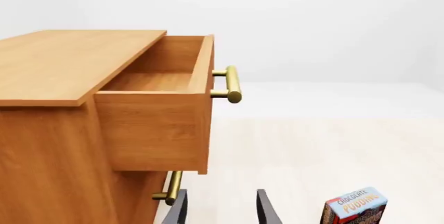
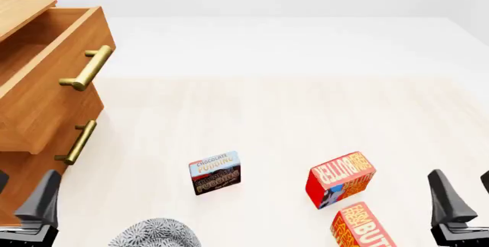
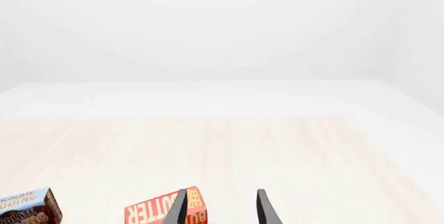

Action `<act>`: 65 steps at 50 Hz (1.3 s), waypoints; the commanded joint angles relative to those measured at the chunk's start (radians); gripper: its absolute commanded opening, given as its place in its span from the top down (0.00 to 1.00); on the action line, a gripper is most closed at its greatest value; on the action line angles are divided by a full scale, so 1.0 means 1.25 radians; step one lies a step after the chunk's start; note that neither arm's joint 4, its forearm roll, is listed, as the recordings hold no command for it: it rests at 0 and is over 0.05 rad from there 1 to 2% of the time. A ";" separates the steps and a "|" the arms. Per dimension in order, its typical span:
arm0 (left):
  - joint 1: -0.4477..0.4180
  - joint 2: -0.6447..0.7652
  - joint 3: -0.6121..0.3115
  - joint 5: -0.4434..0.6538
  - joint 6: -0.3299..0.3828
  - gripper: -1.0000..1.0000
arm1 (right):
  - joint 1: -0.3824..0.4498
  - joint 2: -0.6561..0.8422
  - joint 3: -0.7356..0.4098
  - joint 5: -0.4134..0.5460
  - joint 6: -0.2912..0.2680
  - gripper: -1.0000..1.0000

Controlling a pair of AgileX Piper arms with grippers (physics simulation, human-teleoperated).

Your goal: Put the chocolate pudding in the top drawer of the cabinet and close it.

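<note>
Top drawer (image 2: 54, 81) at 10 o'clock is already pulled open, and both grippers' fingers sit apart, holding nothing. Chocolate pudding (image 2: 215, 172) stands on the tabletop (image 2: 267, 121) around 6 o'clock, well apart from the cabinet (image 2: 27, 161). Probably a light, stiff carton, so I'd pinch its flat faces.

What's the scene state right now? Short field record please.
top drawer: pulled open, interior looks empty in left wrist view
cabinet: far left of table
chocolate pudding: on table, upright, untouched
butter boxes: two, right of the pudding
left gripper: open, holding nothing
right gripper: open, holding nothing
patterned grey object: near edge, partly cut off
</note>
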 commanded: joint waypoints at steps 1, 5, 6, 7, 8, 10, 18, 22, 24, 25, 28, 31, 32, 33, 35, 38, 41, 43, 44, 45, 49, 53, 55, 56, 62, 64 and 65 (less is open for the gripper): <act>-0.021 0.013 -0.003 -0.005 -0.015 0.00 | -0.008 0.008 -0.002 0.000 0.008 0.00; -0.034 0.005 -0.004 -0.001 -0.018 0.00 | -0.009 0.032 -0.002 -0.011 0.028 0.00; -0.037 0.007 -0.005 -0.003 -0.022 0.00 | -0.008 0.012 -0.003 0.000 0.013 0.00; -0.037 0.007 -0.006 -0.002 -0.021 0.00 | -0.008 0.008 -0.003 0.004 0.012 0.00; -0.038 0.012 -0.006 -0.004 -0.019 0.00 | -0.008 0.012 -0.003 0.002 0.014 0.00; -0.040 0.014 -0.007 -0.002 -0.003 0.00 | -0.007 0.010 -0.004 0.003 0.012 0.00; -0.038 -0.002 -0.049 0.010 -0.013 0.00 | -0.007 0.018 -0.006 0.000 0.016 0.00; -0.031 -0.002 -0.065 0.012 -0.015 0.00 | -0.007 0.020 -0.007 -0.001 0.016 0.00; -0.023 -0.002 -0.078 0.013 -0.001 0.00 | -0.007 0.022 -0.007 -0.002 0.015 0.00; -0.025 -0.002 -0.083 0.017 -0.008 0.00 | -0.007 0.023 -0.008 -0.003 0.016 0.00; -0.028 -0.002 -0.095 0.008 0.033 0.00 | -0.007 0.026 -0.008 -0.005 0.015 0.00; -0.041 -0.002 -0.119 0.029 0.032 0.00 | -0.007 0.031 -0.008 -0.010 0.015 0.00; -0.040 -0.002 -0.125 0.035 0.038 0.00 | -0.007 0.032 -0.009 -0.011 0.015 0.00; -0.038 -0.002 -0.136 0.043 0.038 0.00 | -0.007 0.034 -0.009 -0.012 0.015 0.00; -0.033 -0.002 -0.159 0.057 0.053 0.00 | -0.007 0.036 -0.009 -0.014 0.015 0.00; -0.029 -0.002 -0.174 0.067 0.054 0.00 | -0.007 0.038 -0.009 -0.016 0.015 0.00; -0.034 -0.002 -0.196 0.081 0.067 0.00 | -0.007 0.042 -0.009 -0.020 0.015 0.00; -0.035 -0.002 -0.210 0.089 0.072 0.00 | -0.007 0.044 -0.009 -0.022 0.015 0.00; -0.035 -0.002 -0.218 0.094 0.073 0.00 | -0.007 0.045 -0.009 -0.023 0.015 0.00; -0.034 -0.002 -0.226 0.100 0.072 0.00 | -0.007 0.046 -0.009 -0.024 0.015 0.00; -0.024 -0.002 -0.251 0.127 0.065 0.00 | -0.007 0.051 -0.009 -0.029 0.015 0.00; -0.017 0.006 -0.312 0.170 0.073 0.00 | -0.006 0.056 -0.008 -0.035 0.015 0.00; -0.016 0.013 -0.318 0.171 0.076 0.00 | -0.006 0.058 -0.008 -0.036 0.015 0.00; -0.017 0.027 -0.329 0.168 0.077 0.00 | -0.006 0.058 -0.008 -0.037 0.015 0.00; -0.020 0.087 -0.373 0.160 0.093 0.00 | -0.006 0.063 -0.007 -0.042 0.015 0.00; -0.018 0.098 -0.386 0.161 0.096 0.00 | -0.006 0.064 -0.007 -0.044 0.015 0.00; -0.022 0.111 -0.399 0.162 0.100 0.00 | -0.006 0.065 -0.007 -0.045 0.015 0.00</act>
